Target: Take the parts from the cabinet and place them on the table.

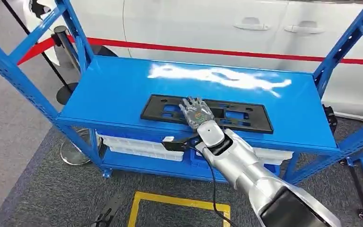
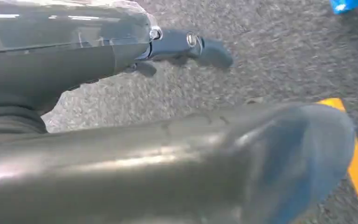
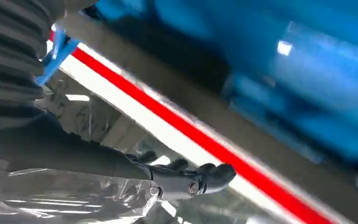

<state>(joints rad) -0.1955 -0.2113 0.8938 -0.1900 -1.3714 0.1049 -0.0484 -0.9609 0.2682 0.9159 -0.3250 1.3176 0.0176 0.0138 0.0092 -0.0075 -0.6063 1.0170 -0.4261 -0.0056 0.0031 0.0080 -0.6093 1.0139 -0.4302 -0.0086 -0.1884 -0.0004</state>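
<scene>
A long black flat part (image 1: 246, 116) with cut-out openings lies on the top shelf (image 1: 118, 90) of the blue cabinet rack, near its front edge. My right hand (image 1: 197, 112) reaches over the shelf's front edge and lies over the middle of the part, with its fingers stretched out flat and nothing gripped. I cannot tell whether it touches the part. The right wrist view shows those fingers (image 3: 191, 179) straight, with the blurred blue shelf (image 3: 307, 70) close by. My left hand (image 2: 74, 65) hangs above grey carpet, fingers extended and holding nothing.
White bins (image 1: 137, 146) sit on the lower shelf. Blue uprights (image 1: 14, 71) frame the rack on both sides. A white car (image 1: 194, 23) and a red barrier belt (image 1: 217, 51) stand right behind it. A yellow floor marking (image 1: 170, 201) lies before the rack.
</scene>
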